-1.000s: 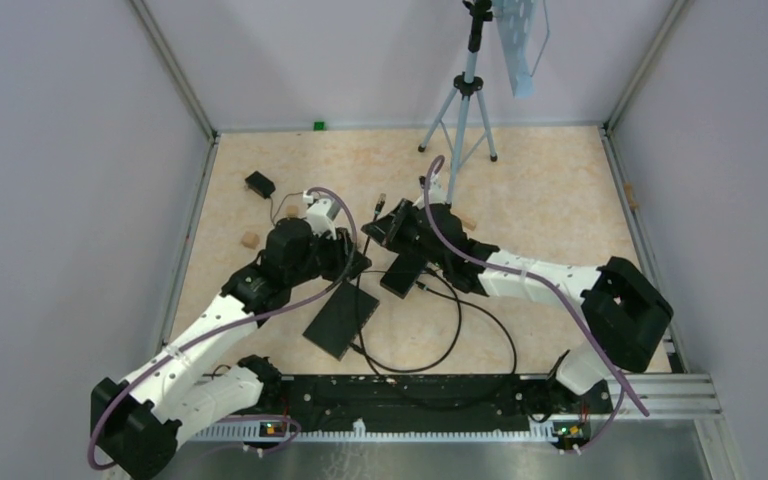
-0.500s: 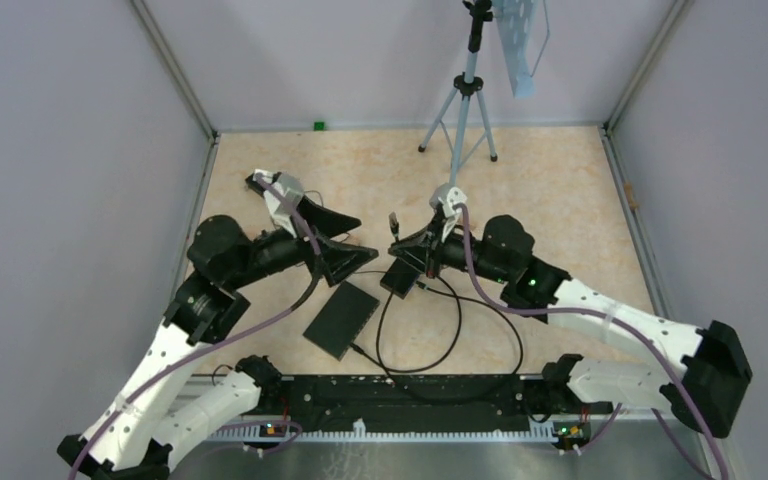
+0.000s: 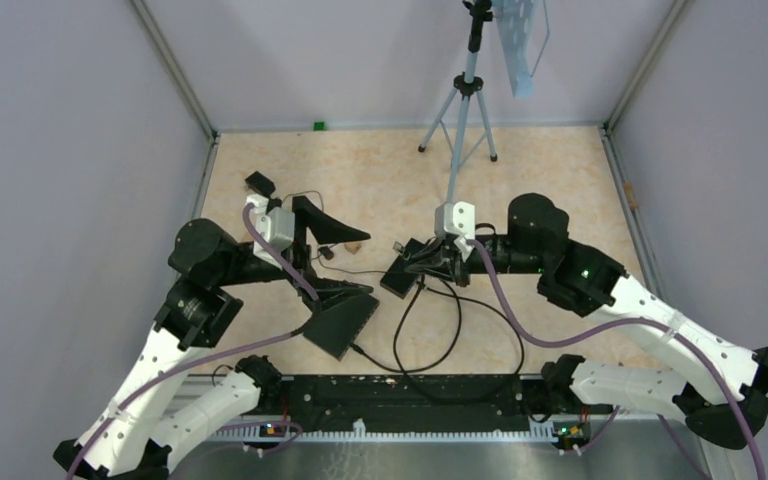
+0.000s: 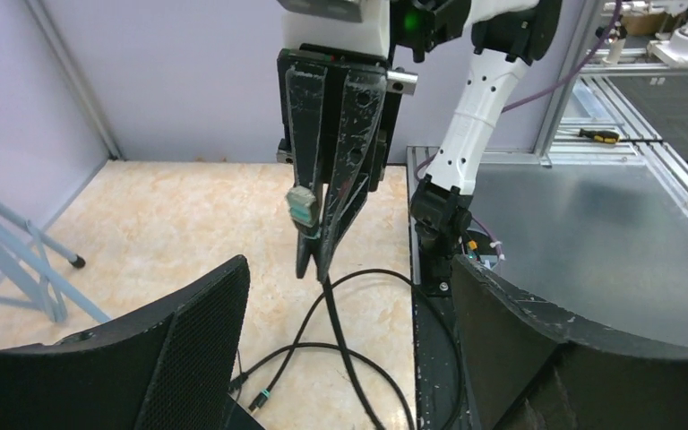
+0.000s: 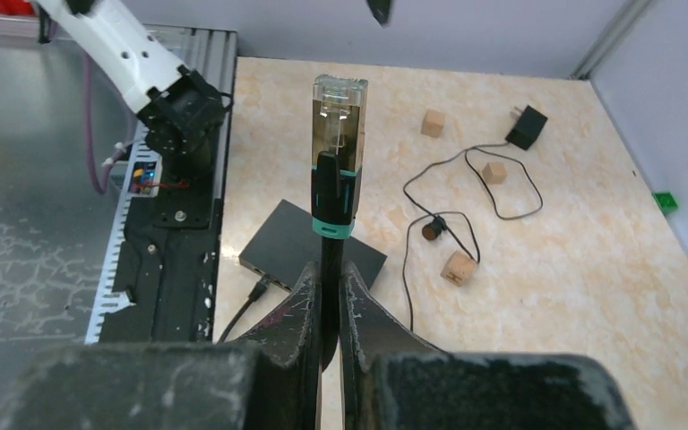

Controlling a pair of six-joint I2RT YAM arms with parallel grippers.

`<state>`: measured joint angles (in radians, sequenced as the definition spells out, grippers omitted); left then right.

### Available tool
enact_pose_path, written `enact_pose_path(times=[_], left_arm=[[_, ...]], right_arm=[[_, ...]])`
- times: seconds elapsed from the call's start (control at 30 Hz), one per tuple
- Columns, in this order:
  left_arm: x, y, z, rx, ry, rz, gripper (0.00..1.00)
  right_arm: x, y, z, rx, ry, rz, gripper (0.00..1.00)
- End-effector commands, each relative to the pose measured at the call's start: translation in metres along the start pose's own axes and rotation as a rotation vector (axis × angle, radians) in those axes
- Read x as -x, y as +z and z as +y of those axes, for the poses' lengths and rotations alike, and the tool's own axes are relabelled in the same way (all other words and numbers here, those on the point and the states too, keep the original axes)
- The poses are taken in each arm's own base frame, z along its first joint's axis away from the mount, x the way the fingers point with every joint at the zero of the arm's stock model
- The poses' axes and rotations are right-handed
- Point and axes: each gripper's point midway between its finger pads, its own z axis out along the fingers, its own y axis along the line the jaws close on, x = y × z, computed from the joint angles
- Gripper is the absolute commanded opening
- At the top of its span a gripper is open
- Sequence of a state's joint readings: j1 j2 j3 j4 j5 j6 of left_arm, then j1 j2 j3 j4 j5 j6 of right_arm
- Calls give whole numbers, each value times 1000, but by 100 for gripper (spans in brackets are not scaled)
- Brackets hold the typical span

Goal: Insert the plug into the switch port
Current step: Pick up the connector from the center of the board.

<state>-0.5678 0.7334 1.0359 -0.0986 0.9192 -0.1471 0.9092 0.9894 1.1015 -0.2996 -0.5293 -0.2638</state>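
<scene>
Right wrist: we've got the plug [image 5: 338,116] clenched in our right pincer [image 5: 327,273], poking out nearly level, not down at the switch [image 5: 279,235].

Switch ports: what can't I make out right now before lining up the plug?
Right wrist view: the switch port face is too dark and small to count free ports; the jaws, shut on the cable, hide its near end.
Top view: that face is a dark sliver, and the left gripper overlaps the switch's far edge.
Left wrist view: no switch visible between the open jaws.
</scene>
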Motion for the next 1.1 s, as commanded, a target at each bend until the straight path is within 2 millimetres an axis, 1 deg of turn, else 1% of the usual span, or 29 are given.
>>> enact_pose_path(times=[0.0,0.13,0.3,0.47,0.63,0.7,0.73,0.8,0.9,1.0,1.07], left_arm=[[6,6,-5,-93,133,-18,87],[1,11,3,-105,146,-5,87],[-6,17,7,-135,135,11,86],[-9,16,-3,-199,134,18,76],[-15,16,-7,-241,111,32,65],[-17,16,-8,-250,100,36,65],[-13,17,-7,-250,121,22,66],[-12,17,-7,-248,127,18,69],[-11,18,-6,-246,128,15,69],[-12,19,-4,-246,125,18,68],[-13,19,-5,-256,122,20,64]], right_arm=[[20,-7,22,94,-84,-4,0],[22,-1,30,122,-89,-3,0],[26,5,31,137,-89,0,0],[31,4,29,127,-98,-14,0],[31,7,25,109,-83,-14,0],[29,9,25,106,-76,-10,0],[27,10,24,103,-71,-7,0],[28,11,23,102,-66,-8,0],[28,13,23,106,-59,-10,0],[29,16,23,110,-60,-16,0],[29,17,23,112,-59,-16,0]])
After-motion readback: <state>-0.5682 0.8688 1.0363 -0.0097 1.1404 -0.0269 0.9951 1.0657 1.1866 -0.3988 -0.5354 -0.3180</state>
